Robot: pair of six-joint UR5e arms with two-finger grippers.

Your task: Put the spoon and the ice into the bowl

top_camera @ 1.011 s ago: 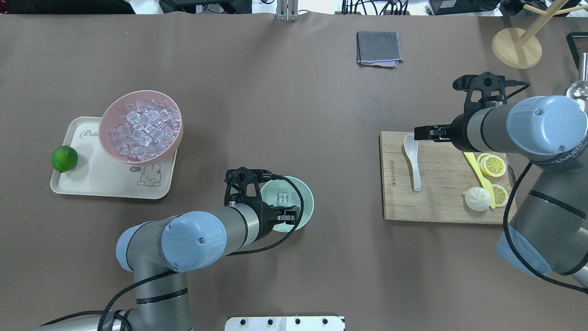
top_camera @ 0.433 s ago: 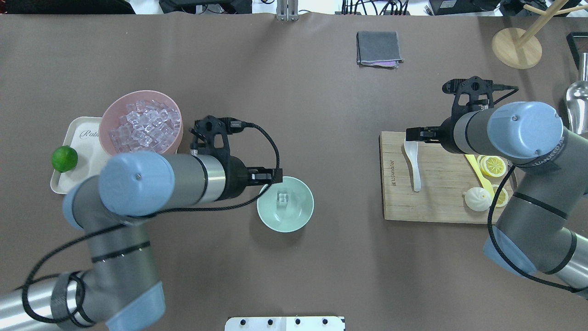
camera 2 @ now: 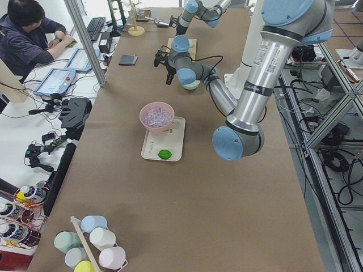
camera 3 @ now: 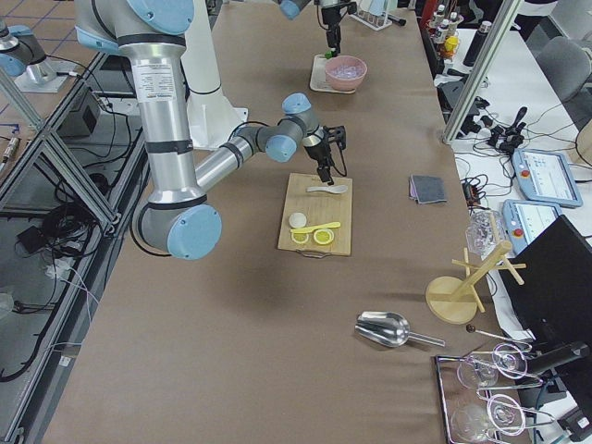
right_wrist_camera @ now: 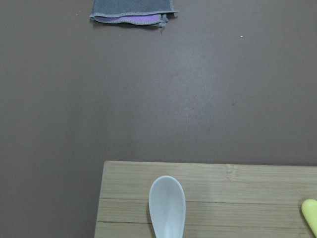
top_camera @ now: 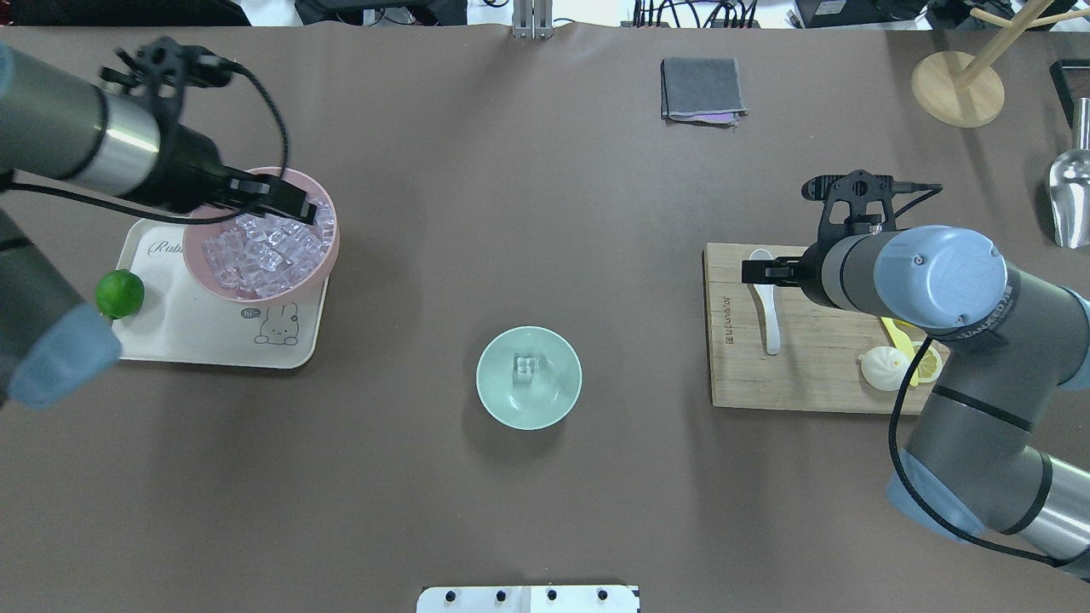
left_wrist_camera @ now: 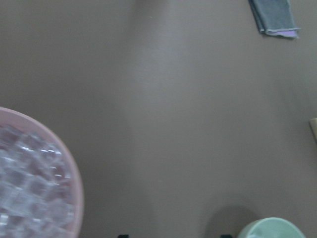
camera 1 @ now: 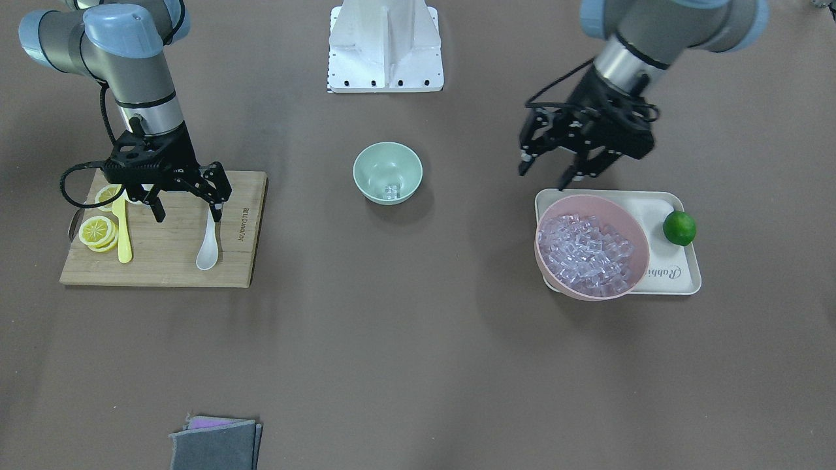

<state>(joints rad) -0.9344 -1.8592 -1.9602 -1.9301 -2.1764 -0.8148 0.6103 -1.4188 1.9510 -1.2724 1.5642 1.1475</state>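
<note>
Overhead exterior view has the brown surface (top_camera: 545,170) filling the frame, and the mint-green bowl (top_camera: 490,387) stands alone near its middle. Well to the right of the bowl lies a wooden cutting board (top_camera: 817,375); well to the left of the bowl, and a little farther from the robot, sits a cream tray (top_camera: 196,340). A pink bowl (top_camera: 334,255) heaped with clear cubes rests on the tray's far right corner.

Left tool (camera 1: 545,175) hangs high at the pink bowl's edge, well apart from the mint-green bowl, with its fingers spread and nothing between them. Right tool (camera 1: 187,210) is over the board, on the opposite side of the mint-green bowl, with its fingers likewise apart and empty.

White spoon (top_camera: 771,315) lies flat on the board's edge nearest the bowl, under the right tool, its scoop pointing away from the robot. One piece of ice (top_camera: 524,366) sits on the bowl's pale floor.
</note>
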